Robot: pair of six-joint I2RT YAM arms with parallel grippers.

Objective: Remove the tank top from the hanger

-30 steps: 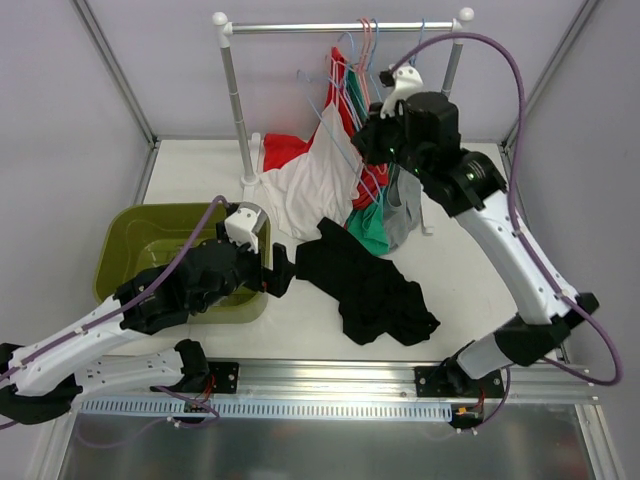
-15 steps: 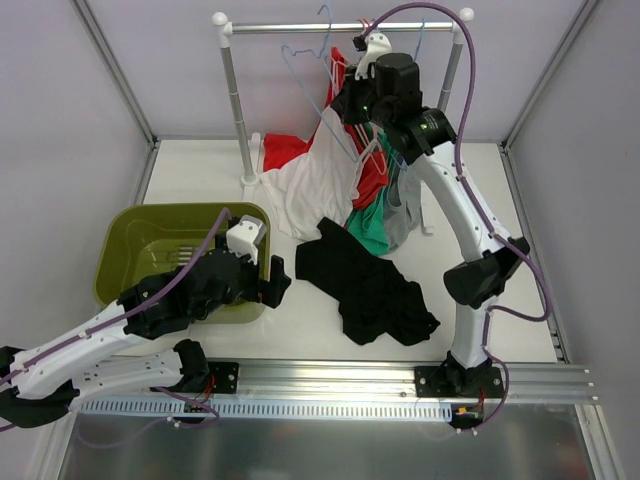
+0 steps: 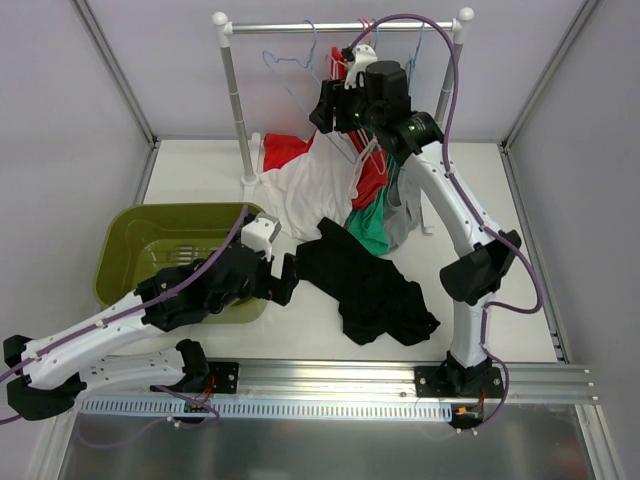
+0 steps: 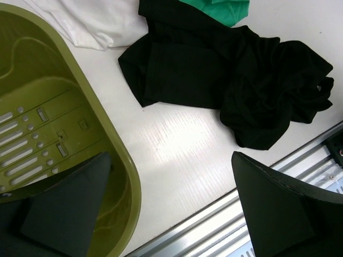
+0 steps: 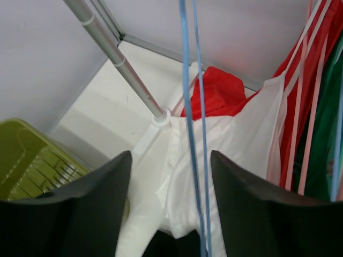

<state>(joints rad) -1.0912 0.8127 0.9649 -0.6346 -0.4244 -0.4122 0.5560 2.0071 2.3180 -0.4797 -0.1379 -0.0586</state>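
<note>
**Desk:** What is showing on the table (image 3: 470,250), left to right?

**Photographer:** The green bin (image 3: 112,250) is sitting at 9 o'clock. The left tool (image 3: 287,278) is hovering at the bin's 3 o'clock side, fingers spread wide and gripping nothing. It is just beside a black garment (image 3: 370,285) lying heaped on the table. The white tank top (image 3: 305,190) is hanging toward 12 o'clock. It is draping from the rack (image 3: 290,27) down to the table, next to a red garment (image 3: 285,150), a green garment (image 3: 370,235) and a grey garment (image 3: 405,215). The right tool (image 5: 170,155) is reaching up there, fingers parted. The blue hanger (image 5: 203,230) wire is running between them, unpinched.

**Desk:** How is this step best handled?

**Photographer:** My judgement is that the tool should be closing on the hanger's neck and steadying it while the straps are sliding off, one shoulder at a time. Which hanger is carrying the tank top I cannot tell, so that needs checking first. Tugging hard is risking dragging the neighbours down.

**Desk:** And room to move?

**Photographer:** Hangers are crowding at 1 o'clock. The left post (image 3: 235,100) is standing at 11 o'clock. Bare table is lying open at 3 o'clock, so that is probably the safest way out.
</note>
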